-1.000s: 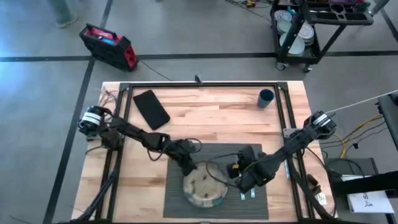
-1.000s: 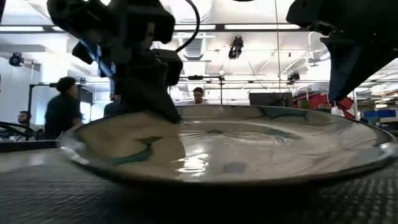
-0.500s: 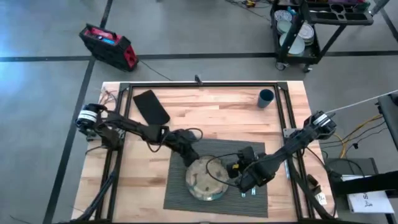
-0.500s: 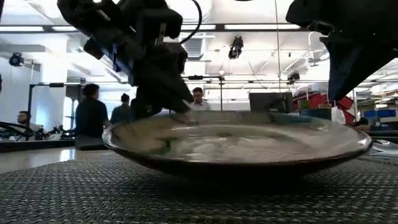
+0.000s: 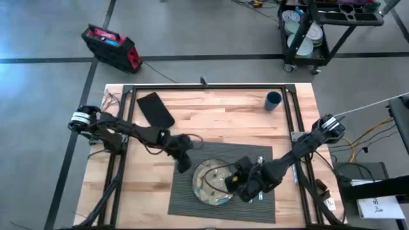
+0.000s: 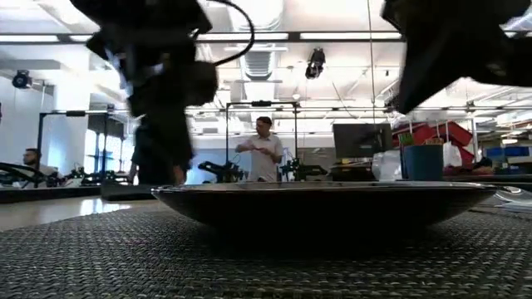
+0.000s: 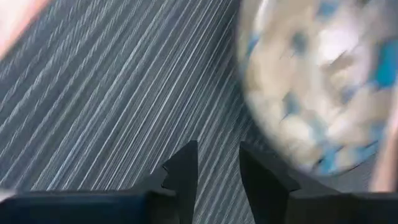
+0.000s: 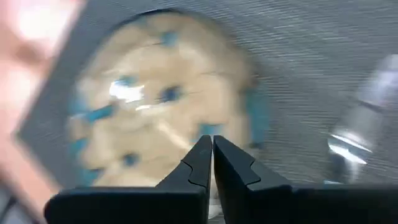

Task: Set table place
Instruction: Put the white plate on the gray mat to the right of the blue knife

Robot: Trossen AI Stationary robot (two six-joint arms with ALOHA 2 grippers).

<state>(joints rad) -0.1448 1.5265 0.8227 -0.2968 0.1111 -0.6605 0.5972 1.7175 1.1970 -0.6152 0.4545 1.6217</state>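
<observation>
From above, I see the wooden desk (image 5: 217,112) with the dark grey placemat (image 5: 185,195) lying on its near half. A round plate (image 5: 209,185) sits flat in the middle of the placemat. My left claw (image 5: 184,165) hangs just past the plate's left rim, over the mat. My right claw (image 5: 235,185) is at the plate's right rim. Beyond the plate, a black napkin (image 5: 155,109) lies to the left and a blue cup (image 5: 273,100) stands to the right. On the grey floor beyond the desk sit a red case (image 5: 112,46) and a cart (image 5: 319,29) with dishes.

From desk height, the plate (image 6: 324,203) rests on the ribbed mat (image 6: 249,266). Behind it is a big bright room, and a person (image 6: 264,149) stands there.

My left wrist camera shows my left claw (image 7: 217,171) with its fingers a little apart, holding nothing, over the stripes beside the plate (image 7: 317,93).

My right wrist camera shows my right claw (image 8: 211,155) with its fingers pressed together, empty, over the plate (image 8: 168,124).
</observation>
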